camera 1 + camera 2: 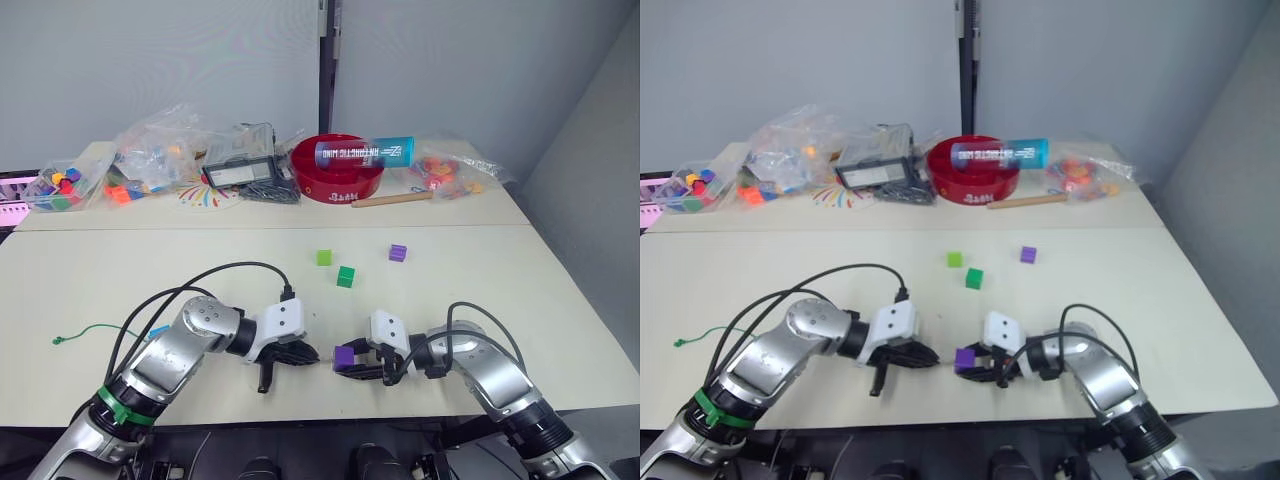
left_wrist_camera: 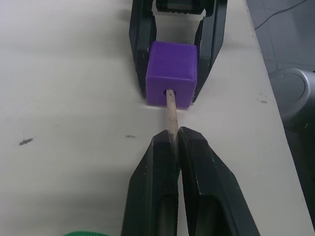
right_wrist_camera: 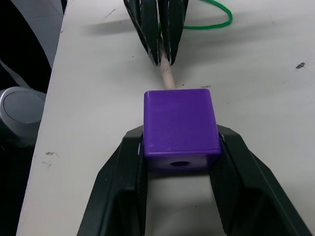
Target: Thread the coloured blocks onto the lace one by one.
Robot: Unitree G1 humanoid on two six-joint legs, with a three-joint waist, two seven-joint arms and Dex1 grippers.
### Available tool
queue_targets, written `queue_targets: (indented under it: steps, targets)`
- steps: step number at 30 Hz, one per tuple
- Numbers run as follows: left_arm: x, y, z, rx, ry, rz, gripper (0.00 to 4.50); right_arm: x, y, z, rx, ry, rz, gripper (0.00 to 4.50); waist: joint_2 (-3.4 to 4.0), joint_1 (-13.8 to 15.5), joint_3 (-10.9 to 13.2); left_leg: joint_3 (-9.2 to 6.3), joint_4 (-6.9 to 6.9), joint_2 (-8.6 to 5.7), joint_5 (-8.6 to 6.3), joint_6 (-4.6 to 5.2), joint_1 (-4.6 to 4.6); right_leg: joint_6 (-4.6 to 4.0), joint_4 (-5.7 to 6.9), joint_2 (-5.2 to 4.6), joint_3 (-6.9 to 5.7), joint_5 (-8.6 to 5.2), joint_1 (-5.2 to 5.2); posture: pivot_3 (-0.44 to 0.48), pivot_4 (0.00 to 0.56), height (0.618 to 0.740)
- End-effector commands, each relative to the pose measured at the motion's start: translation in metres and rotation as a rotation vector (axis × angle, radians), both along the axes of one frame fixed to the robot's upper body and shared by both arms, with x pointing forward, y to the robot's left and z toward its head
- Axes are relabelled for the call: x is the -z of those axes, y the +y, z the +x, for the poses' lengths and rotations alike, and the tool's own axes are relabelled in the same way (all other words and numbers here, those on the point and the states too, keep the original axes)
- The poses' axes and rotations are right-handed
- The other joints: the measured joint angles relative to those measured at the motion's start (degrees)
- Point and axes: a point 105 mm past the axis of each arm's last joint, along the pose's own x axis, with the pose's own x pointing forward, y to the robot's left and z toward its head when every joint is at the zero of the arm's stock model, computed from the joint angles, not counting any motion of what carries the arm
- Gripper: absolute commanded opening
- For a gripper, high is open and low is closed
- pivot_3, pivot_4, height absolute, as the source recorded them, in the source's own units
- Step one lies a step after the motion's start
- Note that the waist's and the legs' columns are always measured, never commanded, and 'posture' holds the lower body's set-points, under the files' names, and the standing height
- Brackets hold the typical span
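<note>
While the left gripper [image 2: 174, 142] pinches the pale, stiff wooden tip [image 2: 170, 109] of the thin green lace [image 3: 216, 19] between closed black fingers, the tip enters the round hole of a glossy purple plastic cube [image 2: 171, 73]. That cube sits clamped between the right gripper's [image 3: 181, 152] fingers near the front edge of the matte cream table [image 1: 120, 270]. Farther back lie a light green cube [image 1: 323, 257], a dark green cube [image 1: 345, 276] and another purple cube [image 1: 397, 253], well apart from the grippers.
</note>
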Motion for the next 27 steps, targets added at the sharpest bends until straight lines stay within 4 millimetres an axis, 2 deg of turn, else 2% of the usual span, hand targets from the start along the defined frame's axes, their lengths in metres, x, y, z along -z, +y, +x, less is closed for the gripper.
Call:
queue_targets:
  steps: [1, 6, 10, 15, 18, 22, 27]
  targets:
    - [-0.003, -0.019, -0.003, 0.076, -0.022, -0.035, 0.00, -0.005, 0.006, 0.001, -0.011, -0.021, 0.001, 1.20, 0.00, 0.0, 0.0, 0.00, 0.00, 0.00, 0.00, 0.00, 0.00, 0.00, 0.00, 0.00, 0.00, 0.00, 0.00, 0.000, 0.150, 0.731]
    - [0.008, -0.030, 0.002, 0.064, -0.023, -0.048, 0.00, -0.003, 0.007, 0.003, -0.010, -0.018, -0.013, 1.20, 0.01, 0.1, 0.0, 0.00, 0.00, -0.01, 0.00, 0.00, 0.05, 0.00, 0.01, 0.00, 0.01, 0.00, 0.06, 0.000, 0.150, 0.731]
    - [0.007, -0.024, 0.005, 0.047, -0.026, -0.060, 0.00, -0.003, 0.005, 0.008, 0.002, -0.024, -0.026, 1.20, 0.00, 0.2, 0.0, 0.00, 0.15, -0.04, 0.00, 0.00, 0.09, 0.04, 0.01, -0.02, 0.01, 0.04, 0.17, 0.000, 0.150, 0.731]
    - [-0.009, -0.011, 0.012, -0.018, -0.048, -0.121, 1.68, 0.001, 0.001, 0.009, 0.021, -0.019, -0.036, 1.20, 0.01, -0.1, 0.0, -0.01, 0.15, -0.01, 0.00, 0.00, 0.06, 0.04, 0.07, 0.00, 0.01, 0.05, 0.09, 0.000, 0.150, 0.731]
    - [-0.015, 0.000, 0.009, -0.021, -0.019, -0.134, 2.66, 0.002, 0.000, 0.009, 0.026, -0.015, -0.035, 1.20, 0.00, -0.1, 0.0, -0.02, 0.15, -0.01, 0.00, 0.00, 0.04, 0.04, 0.06, 0.00, 0.02, 0.05, 0.08, 0.000, 0.150, 0.731]
    - [-0.001, 0.030, 0.010, -0.044, -0.003, -0.067, 2.66, 0.003, -0.001, 0.010, 0.033, -0.013, -0.037, 1.20, 0.01, -0.3, 0.0, -0.01, 0.12, 0.00, 0.00, 0.00, 0.07, 0.04, 0.06, 0.00, 0.02, 0.05, 0.06, 0.000, 0.150, 0.731]
    - [0.020, 0.038, 0.019, -0.067, -0.035, -0.026, 2.66, 0.001, -0.001, 0.012, 0.040, -0.017, -0.037, 1.20, 0.01, 0.0, 0.0, 0.00, 0.12, -0.01, 0.00, 0.00, 0.06, 0.04, 0.04, 0.00, 0.01, 0.05, 0.07, 0.000, 0.150, 0.731]
